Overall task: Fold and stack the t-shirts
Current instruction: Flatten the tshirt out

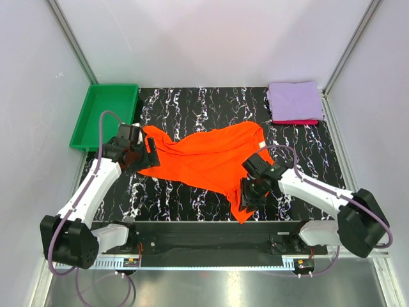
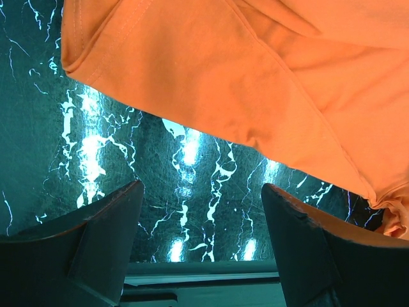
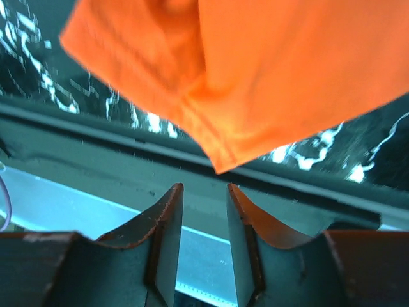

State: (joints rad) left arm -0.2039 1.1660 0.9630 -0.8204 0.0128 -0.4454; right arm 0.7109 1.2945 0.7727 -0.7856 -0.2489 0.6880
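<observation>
Orange-red cloth fills the middle of the table: the large orange-red t-shirt [image 1: 211,157] lies unfolded and rumpled on the black, white-veined marble-pattern table [image 1: 192,105]. Its body stretches from the left arm across to the right, and one narrow tail of fabric trails toward the near edge.

Over at the far right corner sits a neat, squared stack. The pale lavender t-shirt [image 1: 295,100] is folded flat on top, and only a thin strip of the crimson-pink t-shirt [image 1: 297,121] peeks out beneath its near edge. Far left, a glossy green plastic tray [image 1: 105,118] sits with its raised rim against the table's corner.

The left gripper [image 2: 201,188] hovers at the shirt's left edge. Its two dark, wedge-shaped fingers are spread wide with bare marble between them, holding nothing. A stitched hem and a soft fold of the shirt lie just beyond the tips.

The right gripper [image 3: 204,187] is at the shirt's near-right side, beside the trailing tail. Its fingers are only narrowly parted, and the slim gap shows no cloth. A pointed corner of the orange fabric sits just past the tips, apart from them.
</observation>
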